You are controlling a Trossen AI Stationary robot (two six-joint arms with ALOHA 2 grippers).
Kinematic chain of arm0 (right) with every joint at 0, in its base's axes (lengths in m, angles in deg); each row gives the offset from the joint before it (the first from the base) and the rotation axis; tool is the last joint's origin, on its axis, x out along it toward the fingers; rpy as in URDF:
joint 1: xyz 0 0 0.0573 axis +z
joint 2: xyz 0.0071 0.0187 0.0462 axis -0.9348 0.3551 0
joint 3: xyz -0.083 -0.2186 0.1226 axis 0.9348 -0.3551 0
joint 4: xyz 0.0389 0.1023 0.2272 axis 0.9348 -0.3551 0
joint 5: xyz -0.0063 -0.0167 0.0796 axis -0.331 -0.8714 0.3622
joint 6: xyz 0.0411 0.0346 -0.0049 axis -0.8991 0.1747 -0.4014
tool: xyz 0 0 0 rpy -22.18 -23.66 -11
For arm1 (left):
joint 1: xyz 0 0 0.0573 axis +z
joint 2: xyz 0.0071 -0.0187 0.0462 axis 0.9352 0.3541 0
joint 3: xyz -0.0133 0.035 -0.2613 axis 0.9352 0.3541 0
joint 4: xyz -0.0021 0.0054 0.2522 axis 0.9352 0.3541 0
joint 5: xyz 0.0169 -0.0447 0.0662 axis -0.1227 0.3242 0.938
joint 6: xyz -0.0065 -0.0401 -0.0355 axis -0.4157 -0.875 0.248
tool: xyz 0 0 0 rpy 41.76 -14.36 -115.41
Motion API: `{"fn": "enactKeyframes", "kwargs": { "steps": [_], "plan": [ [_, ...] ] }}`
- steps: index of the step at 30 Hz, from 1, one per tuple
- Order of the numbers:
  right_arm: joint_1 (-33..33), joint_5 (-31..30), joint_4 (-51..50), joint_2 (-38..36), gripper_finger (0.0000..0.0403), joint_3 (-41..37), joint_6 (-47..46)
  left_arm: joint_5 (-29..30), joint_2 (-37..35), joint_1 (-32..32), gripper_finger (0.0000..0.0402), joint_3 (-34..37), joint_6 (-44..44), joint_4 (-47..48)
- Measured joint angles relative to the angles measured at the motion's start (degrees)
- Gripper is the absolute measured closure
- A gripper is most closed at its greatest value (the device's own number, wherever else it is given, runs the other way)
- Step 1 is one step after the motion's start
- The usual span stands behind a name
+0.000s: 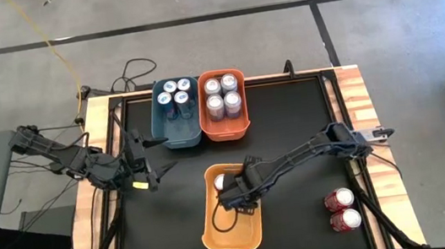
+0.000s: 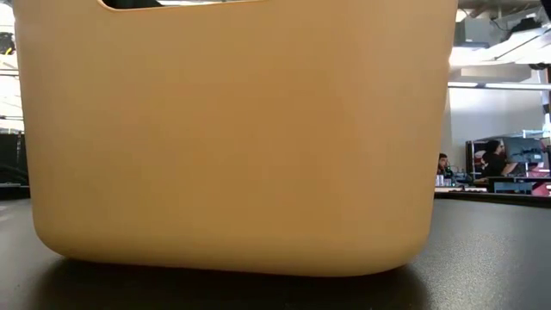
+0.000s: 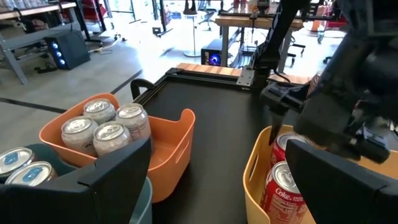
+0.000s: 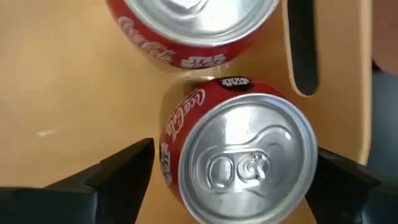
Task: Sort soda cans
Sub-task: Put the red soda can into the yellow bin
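Note:
My right gripper (image 1: 233, 195) reaches down into the yellow bin (image 1: 219, 237) and is open. Its fingers stand on either side of an upright red can (image 4: 239, 168), with a gap showing at one finger (image 4: 127, 168). A second red can (image 4: 186, 25) stands just beyond it, against the bin wall. Two more red cans (image 1: 340, 200) (image 1: 346, 221) stand on the table near its right edge. Several blue cans (image 1: 176, 92) fill the blue bin, and several silver cans (image 1: 221, 93) the orange bin. My left gripper (image 1: 159, 176) hovers open over the table's left side.
The blue bin (image 1: 174, 135) and the orange bin (image 1: 227, 128) stand side by side at the far edge. In the low view the yellow bin's wall (image 2: 232, 138) fills most of the picture. Black mat lies bare between the bins and around the two loose red cans.

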Motion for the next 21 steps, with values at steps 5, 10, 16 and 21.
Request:
{"fn": "enactKeyframes", "kwargs": {
  "steps": [5,10,16,21],
  "plan": [
    [0.2,-0.2,-0.1,-4.8,0.0014,0.0,-0.9,0.0,0.0,0.0,0.0033,0.0,0.0,0.0],
    [0.9,-1.5,-3.3,-10.5,0.0013,0.0,-2.0,0.0,0.0,0.0,0.0033,0.0,0.0,0.1],
    [3.9,-2.9,-15.9,-17.2,0.0013,0.0,-11.8,0.0,0.0,0.0,0.0033,0.0,-1.2,2.5],
    [8.1,-2.9,-15.8,-21.8,0.0020,-1.8,-21.3,0.0,0.0,0.0,0.0033,0.0,-1.2,2.6]
  ]
}}
